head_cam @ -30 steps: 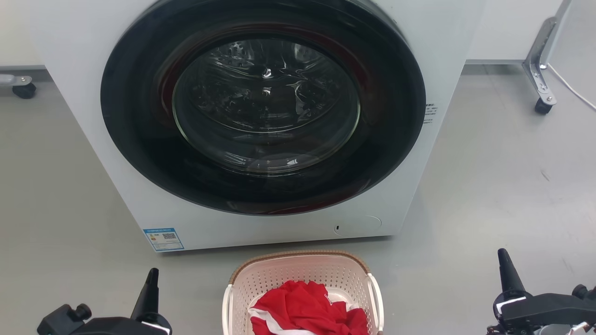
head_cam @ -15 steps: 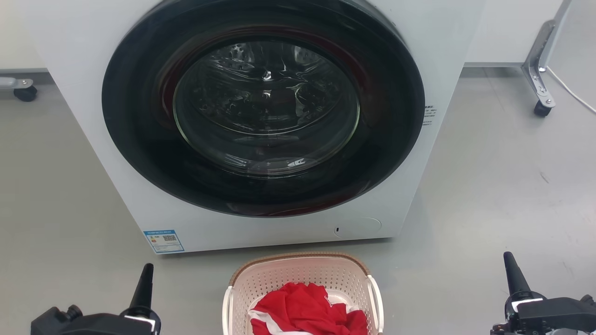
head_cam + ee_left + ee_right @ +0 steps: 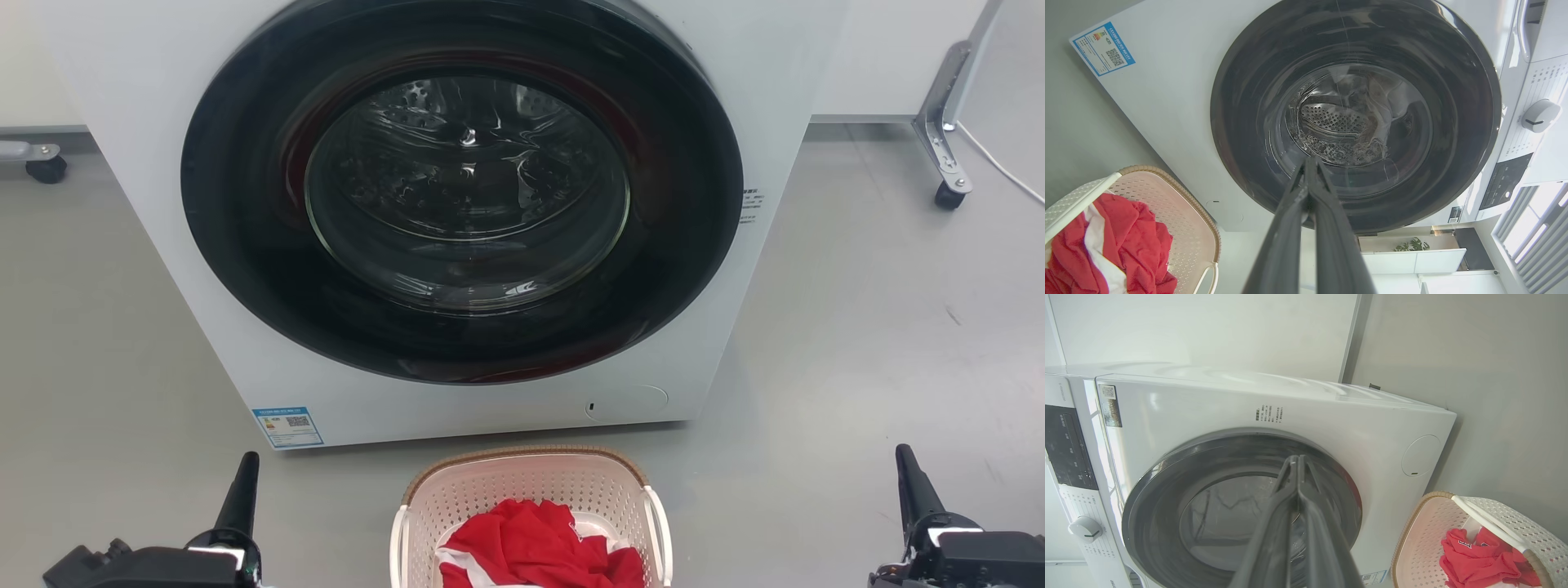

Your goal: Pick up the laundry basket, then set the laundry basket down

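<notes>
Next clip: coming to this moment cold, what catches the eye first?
The white washing machine stands front and centre in the head view, its big dark round door shut. Just in front of it on the grey floor sits the laundry basket, holding a bright red and white garment. The left gripper and right gripper flank the basket, well apart from it, fingers shut.

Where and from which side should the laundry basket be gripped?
Probably by its two white side handles: left handle for the left gripper, right handle for the right gripper, each coming inward from its own side. The laundry basket sits upright between them, handles outermost.
</notes>
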`<state>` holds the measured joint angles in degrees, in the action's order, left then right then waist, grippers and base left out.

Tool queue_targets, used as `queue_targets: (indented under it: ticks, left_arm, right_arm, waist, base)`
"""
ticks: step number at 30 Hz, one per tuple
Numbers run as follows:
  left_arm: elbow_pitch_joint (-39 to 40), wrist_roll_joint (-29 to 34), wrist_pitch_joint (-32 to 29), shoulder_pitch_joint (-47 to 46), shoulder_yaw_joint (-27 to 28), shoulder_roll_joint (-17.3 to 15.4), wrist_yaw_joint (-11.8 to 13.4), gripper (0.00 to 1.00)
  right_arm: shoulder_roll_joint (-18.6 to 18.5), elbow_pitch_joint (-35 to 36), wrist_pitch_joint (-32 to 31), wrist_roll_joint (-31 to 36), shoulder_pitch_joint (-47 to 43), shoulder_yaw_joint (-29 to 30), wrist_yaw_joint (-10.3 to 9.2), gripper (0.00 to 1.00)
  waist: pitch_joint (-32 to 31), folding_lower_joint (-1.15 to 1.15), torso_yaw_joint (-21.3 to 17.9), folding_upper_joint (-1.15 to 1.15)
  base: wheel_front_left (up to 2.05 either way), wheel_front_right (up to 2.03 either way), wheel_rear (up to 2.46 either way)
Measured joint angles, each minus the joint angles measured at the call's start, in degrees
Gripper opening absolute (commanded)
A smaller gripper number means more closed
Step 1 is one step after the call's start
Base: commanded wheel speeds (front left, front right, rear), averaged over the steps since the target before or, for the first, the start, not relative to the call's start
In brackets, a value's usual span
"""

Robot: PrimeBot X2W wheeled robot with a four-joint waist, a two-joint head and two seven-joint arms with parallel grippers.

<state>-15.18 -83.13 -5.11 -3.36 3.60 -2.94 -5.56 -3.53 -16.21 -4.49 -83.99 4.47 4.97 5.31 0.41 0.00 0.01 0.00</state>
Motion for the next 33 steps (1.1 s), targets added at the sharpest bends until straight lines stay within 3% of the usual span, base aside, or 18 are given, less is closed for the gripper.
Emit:
queue_targets:
  ticks: [13,33]
  left_arm:
    - [-1.46,-8.25,-1.38,-1.15,1.59,0.43,-1.46,0.0]
    - [-1.56,-8.58,-1.4,-1.15,1.6,0.46,-1.48,0.0]
  right_arm:
    - [0.88,-0.85,-2.0,-7.45,0.77,2.64,1.51,0.0]
    - [0.98,-0.88,-2.0,-7.46,0.77,2.67,1.52,0.0]
  waist:
    - [-0.32,0.0,-0.01,0.0]
    - [-0.32,0.0,-0.01,0.0]
  base:
    - [0.0,0.0,0.0]
    - [0.0,0.0,0.0]
